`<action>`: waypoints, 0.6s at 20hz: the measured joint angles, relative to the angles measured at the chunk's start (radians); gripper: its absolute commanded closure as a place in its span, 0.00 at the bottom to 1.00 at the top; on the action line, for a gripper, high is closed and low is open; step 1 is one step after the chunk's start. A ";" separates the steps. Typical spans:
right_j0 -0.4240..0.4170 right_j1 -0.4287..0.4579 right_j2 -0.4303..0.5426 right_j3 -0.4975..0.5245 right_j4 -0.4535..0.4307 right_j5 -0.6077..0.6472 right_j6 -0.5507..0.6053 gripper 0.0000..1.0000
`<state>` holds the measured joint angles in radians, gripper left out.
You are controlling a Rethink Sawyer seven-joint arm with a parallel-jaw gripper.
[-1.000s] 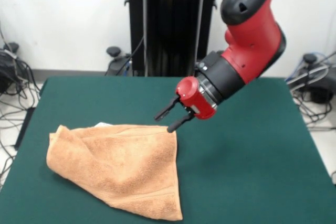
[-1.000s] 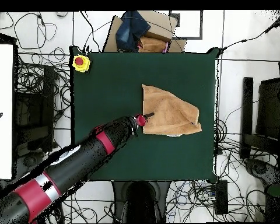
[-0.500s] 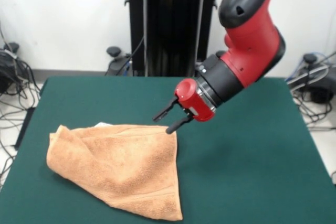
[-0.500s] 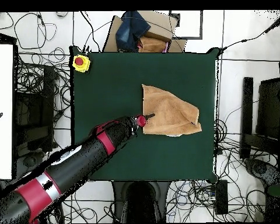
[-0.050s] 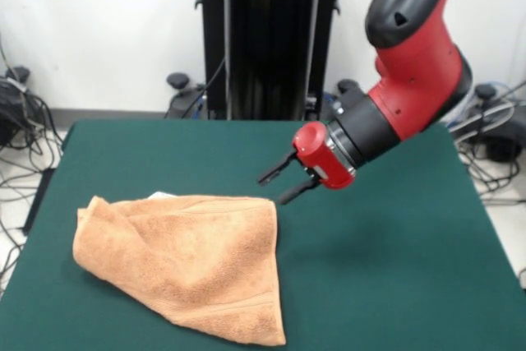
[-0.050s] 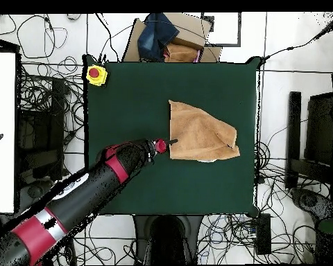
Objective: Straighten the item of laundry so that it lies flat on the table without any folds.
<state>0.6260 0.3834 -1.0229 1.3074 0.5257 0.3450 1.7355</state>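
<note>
The tan-orange towel point(image 5: 185, 262) lies folded over and rumpled on the green table point(image 5: 394, 269). Just beyond the towel's far corner the gripper point(image 5: 274, 187) hangs clear of the cloth, fingers apart and empty. Away from the towel, a yellow button box point(image 6: 96, 74) sits at the table's corner.

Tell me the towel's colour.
The towel is tan-orange terry cloth, with a woven band near one edge. It shows best in the front view.
</note>
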 measured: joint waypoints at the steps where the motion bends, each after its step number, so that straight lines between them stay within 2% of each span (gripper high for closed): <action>1: 0.002 0.003 -0.002 -0.003 0.005 0.002 0.000 0.00; 12: 0.003 0.075 -0.036 -0.046 0.077 0.002 0.001 0.00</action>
<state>0.6293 0.4588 -1.0594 1.2612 0.6029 0.3470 1.7361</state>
